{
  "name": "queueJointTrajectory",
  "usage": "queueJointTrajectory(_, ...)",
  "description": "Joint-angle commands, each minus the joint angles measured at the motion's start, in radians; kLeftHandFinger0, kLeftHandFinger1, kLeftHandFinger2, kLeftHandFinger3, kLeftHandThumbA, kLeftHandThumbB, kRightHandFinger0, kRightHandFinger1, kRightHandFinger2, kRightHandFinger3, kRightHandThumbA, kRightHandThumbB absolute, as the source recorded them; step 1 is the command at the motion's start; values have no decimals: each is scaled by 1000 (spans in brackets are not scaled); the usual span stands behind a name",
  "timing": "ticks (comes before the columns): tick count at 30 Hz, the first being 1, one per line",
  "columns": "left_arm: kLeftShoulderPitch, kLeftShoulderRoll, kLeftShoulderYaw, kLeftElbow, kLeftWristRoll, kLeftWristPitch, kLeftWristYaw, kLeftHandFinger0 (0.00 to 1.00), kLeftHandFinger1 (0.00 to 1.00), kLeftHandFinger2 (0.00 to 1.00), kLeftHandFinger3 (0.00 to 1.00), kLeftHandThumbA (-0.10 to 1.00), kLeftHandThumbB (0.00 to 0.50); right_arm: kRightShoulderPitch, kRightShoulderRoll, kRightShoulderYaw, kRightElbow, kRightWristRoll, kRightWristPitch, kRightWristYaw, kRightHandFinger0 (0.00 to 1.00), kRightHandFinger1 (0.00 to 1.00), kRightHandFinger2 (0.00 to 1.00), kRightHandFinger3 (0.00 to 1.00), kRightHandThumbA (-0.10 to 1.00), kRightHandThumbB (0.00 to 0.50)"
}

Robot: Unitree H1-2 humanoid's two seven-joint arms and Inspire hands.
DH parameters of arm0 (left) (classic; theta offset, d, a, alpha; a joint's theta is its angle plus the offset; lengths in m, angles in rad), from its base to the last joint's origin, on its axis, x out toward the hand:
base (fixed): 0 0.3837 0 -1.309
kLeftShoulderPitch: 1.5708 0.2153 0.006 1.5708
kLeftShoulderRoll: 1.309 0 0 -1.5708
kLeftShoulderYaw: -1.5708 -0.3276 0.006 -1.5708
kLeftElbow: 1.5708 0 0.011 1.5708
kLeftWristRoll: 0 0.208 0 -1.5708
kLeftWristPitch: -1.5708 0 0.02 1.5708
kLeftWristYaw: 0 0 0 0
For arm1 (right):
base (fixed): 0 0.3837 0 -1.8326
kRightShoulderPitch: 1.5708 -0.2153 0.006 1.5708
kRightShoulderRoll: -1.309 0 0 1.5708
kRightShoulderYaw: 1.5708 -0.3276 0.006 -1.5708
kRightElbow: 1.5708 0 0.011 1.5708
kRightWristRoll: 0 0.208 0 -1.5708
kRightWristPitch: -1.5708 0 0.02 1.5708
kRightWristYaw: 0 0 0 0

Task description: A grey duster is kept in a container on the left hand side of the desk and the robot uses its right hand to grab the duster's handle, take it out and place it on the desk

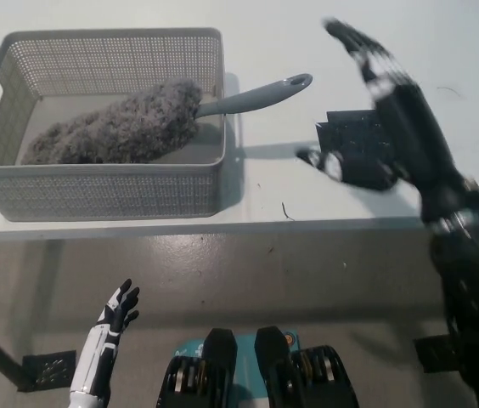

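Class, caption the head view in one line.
Open black right hand hovers over the desk near the grey duster, its handle jutting from the mesh container; white left hand rests low.

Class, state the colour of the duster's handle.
The handle is grey, shown best in the head view.
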Motion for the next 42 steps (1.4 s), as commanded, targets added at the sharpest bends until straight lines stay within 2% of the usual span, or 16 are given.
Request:
queueJointTrajectory(1,-13,11,-7,-28,57,-117,27,1000,1000,1000,1000,1000,62,-382,-32,184,225,-408,254,227,1000,1000,1000,1000,958,500)
queueJointTrajectory(4,-8,12,-8,-35,56,-108,20,1000,1000,1000,1000,1000,74,-433,-29,222,320,-425,274,220,1000,1000,1000,1000,969,500)
queueJointTrajectory(7,-12,13,-10,-31,55,-116,16,1000,1000,1000,1000,1000,60,-497,-29,267,436,-435,285,207,1000,1000,1000,1000,953,500)
queueJointTrajectory(12,-14,17,-13,-34,46,-112,2,1000,1000,1000,1000,1000,62,-566,-32,332,605,-427,294,180,1000,1000,1000,1000,935,500)
queueJointTrajectory(18,-17,23,-18,-37,51,-111,-4,1000,1000,1000,1000,1000,71,-606,-42,394,693,-424,353,230,1000,1000,1000,1000,949,500)
queueJointTrajectory(23,-21,29,-23,-40,40,-105,-16,1000,1000,1000,1000,1000,108,-620,-50,423,725,-426,375,242,1000,1000,1000,1000,937,500)
queueJointTrajectory(30,-27,28,-27,-37,48,-101,-17,1000,1000,1000,1000,1000,138,-643,-53,425,744,-403,391,289,1000,1000,1000,1000,940,500)
queueJointTrajectory(42,-39,35,-34,-41,51,-95,-28,1000,1000,1000,1000,1000,151,-677,-38,381,747,-311,374,358,1000,1000,1000,1000,949,500)
